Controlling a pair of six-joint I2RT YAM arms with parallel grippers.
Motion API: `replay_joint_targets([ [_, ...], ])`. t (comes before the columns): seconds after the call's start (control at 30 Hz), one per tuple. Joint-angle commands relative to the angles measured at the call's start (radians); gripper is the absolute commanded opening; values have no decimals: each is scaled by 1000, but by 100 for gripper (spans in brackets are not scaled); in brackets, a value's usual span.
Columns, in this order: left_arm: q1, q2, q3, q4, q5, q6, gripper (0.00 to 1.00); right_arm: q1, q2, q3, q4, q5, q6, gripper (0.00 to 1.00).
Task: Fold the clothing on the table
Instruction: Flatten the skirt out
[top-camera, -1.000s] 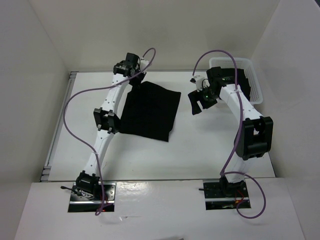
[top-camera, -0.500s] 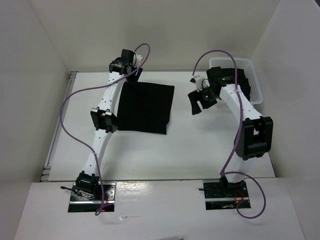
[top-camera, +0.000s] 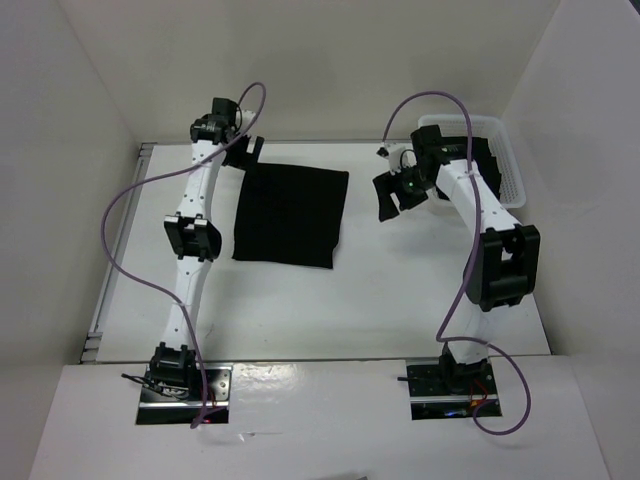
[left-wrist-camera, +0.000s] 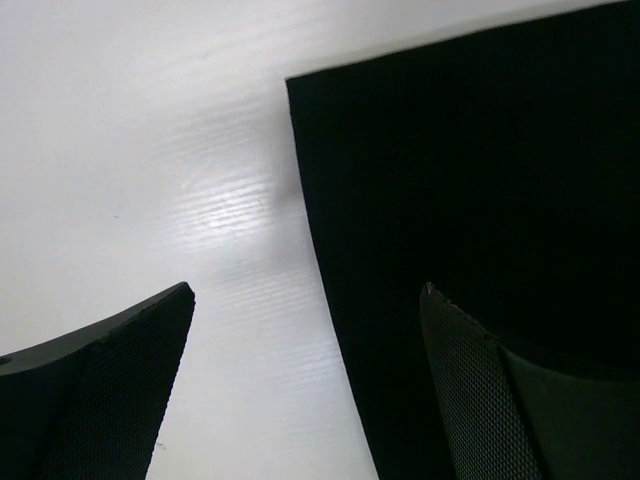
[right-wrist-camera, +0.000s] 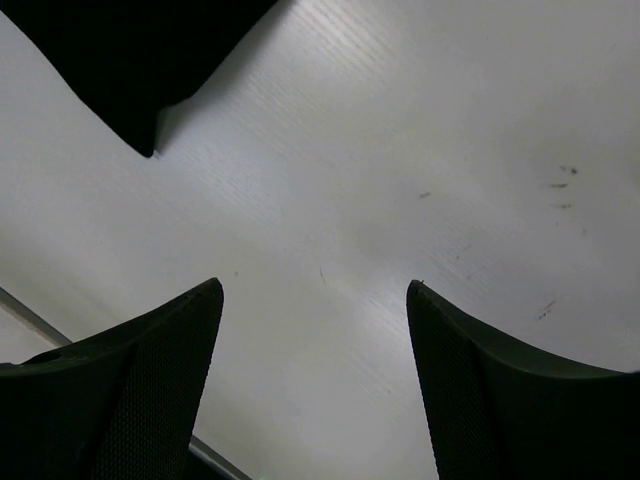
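**Far-left corner of the clothing (top-camera: 290, 215) lies just by the left claw (top-camera: 243, 152)**

The clothing rests flat mid-counter (top-camera: 400, 300), nearly square, with no clear long axis; the left claw hangs spread and empty, nearer than the right claw (top-camera: 392, 198), likewise spread and empty, apart off the right edge; the left wrist view shows one finger (left-wrist-camera: 500, 400) over fabric, which the overhead view cannot resolve.
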Motion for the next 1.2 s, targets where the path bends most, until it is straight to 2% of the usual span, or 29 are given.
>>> replay_joint_targets([
  [0.0, 11, 6, 13, -73, 206, 0, 100, -5, 71, 113, -17, -72, 27, 78],
  [0.13, 11, -53, -15, -83, 330, 23, 100, 46, 180, 249, -17, -72, 62, 78],
  [0.27, 20, -101, -62, -83, 340, 23, 100, 79, 301, 386, -17, -72, 102, 78],
  [0.37, 43, -121, -88, -83, 340, 23, 100, 88, 427, 542, -17, -83, 125, 78],
  [0.53, 91, -150, -111, -73, 331, 5, 100, 99, 688, 893, -92, -74, 148, 76],
  [0.8, 140, -127, -121, -64, 295, -4, 100, 140, 841, 1046, -91, -20, 170, 75],
  [1.03, 120, -83, -121, -54, 229, -13, 100, 140, 889, 1092, -106, -35, 170, 75],
  [1.17, 106, -136, -153, -76, 265, -13, 100, 172, 852, 1092, -115, -47, 170, 75],
])
